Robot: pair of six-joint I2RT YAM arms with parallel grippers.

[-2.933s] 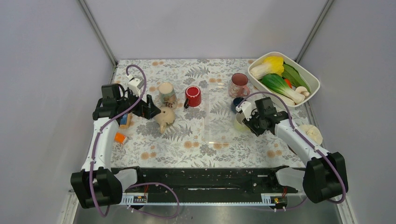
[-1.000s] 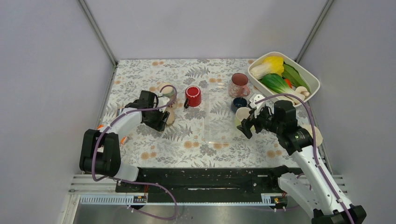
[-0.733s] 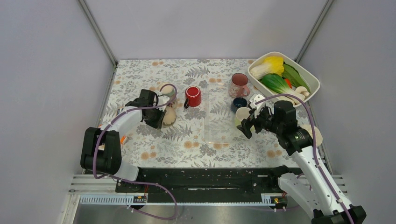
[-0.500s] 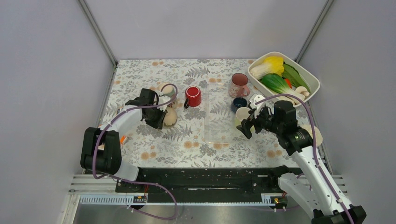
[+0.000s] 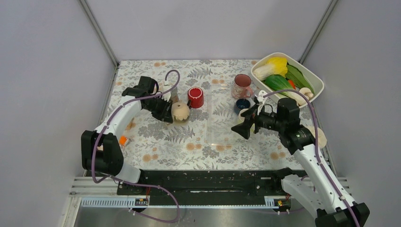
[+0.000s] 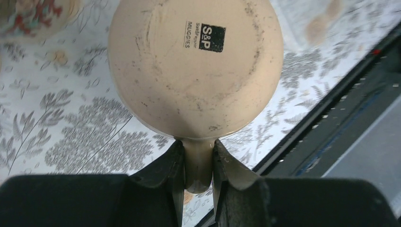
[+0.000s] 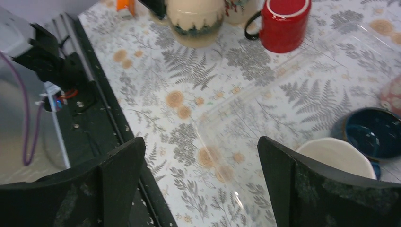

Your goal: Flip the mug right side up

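Note:
The beige mug point(image 5: 180, 112) hangs from its handle in my left gripper point(image 5: 167, 111), left of the table's centre. In the left wrist view its stamped base point(image 6: 196, 66) faces the camera and both fingers point(image 6: 170, 165) press the handle stub between them. Its mouth is hidden, and I cannot tell whether it touches the table. From the right wrist it shows as a cream mug with a green band point(image 7: 196, 21). My right gripper point(image 5: 241, 127) stands open and holds nothing, right of centre above a clear plastic sheet point(image 5: 220, 120).
A red mug point(image 5: 195, 97) and a floral mug point(image 6: 33, 14) stand just behind the beige one. A pink mug point(image 5: 242, 86), a dark blue bowl point(image 5: 242, 103) and a cream bowl point(image 7: 338, 156) sit beside my right gripper. A white tub of vegetables point(image 5: 316, 79) fills the back right corner.
My left gripper has shut on the mug's handle and carried it to the right and back. The right gripper has swung slightly left and back, still open.

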